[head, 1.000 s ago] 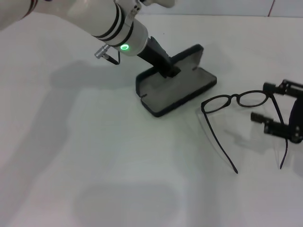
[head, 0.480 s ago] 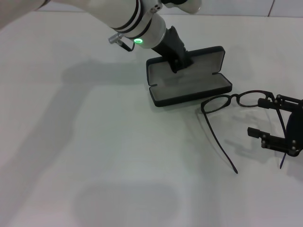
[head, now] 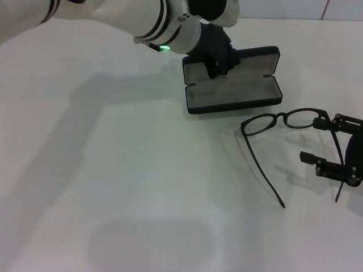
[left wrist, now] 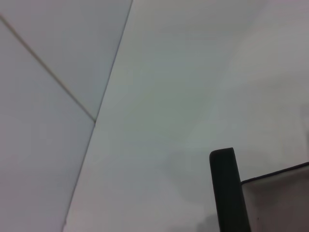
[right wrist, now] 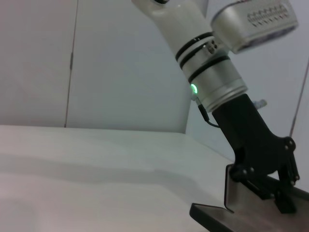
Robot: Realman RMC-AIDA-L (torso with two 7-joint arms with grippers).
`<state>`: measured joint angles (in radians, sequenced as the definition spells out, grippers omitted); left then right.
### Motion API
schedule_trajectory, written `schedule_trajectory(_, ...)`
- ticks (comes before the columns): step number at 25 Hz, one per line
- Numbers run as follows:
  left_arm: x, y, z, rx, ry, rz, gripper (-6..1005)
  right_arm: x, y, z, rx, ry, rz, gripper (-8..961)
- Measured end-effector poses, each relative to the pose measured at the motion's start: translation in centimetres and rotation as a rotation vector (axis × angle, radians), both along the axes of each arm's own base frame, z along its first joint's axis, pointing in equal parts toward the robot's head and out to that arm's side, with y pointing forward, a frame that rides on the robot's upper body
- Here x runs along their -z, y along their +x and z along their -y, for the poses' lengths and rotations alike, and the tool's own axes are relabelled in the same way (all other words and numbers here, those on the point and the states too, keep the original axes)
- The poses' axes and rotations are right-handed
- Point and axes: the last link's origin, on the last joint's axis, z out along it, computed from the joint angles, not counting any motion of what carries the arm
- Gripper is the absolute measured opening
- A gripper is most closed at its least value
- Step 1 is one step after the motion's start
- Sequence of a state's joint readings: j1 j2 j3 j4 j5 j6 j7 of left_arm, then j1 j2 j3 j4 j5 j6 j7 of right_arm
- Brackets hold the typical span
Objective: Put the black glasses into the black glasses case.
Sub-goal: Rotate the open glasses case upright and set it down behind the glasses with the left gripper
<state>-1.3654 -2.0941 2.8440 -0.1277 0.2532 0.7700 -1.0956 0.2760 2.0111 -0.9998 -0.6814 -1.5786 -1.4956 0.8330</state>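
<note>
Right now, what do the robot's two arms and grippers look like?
The left arm is a glossy white cylinder with black bands, a glowing green light and a thin black cable at the wrist. The left gripper is matte black with jointed linkage fingers. The right gripper is black too, an angular frame of thin bars with visible screws.

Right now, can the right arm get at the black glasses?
Probably yes: the right gripper sits open right at the black glasses, one finger above the frame, nothing between. The left gripper is off at the black glasses case.
</note>
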Motion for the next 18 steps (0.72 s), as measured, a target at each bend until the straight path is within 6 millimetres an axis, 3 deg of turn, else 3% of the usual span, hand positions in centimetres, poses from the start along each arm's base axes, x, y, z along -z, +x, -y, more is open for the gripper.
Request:
schedule_trajectory(8,0.3,-1.4,0.6,0.122,-0.026,-0.057,106,-0.1,0.1,-0.2,0.005,0.004,0.006,664)
schedule_trajectory(18,1.2,-2.6,0.1,0.143,0.094,-0.109,119,-0.1,0.1,-0.3,0.010,0.000,0.004,664)
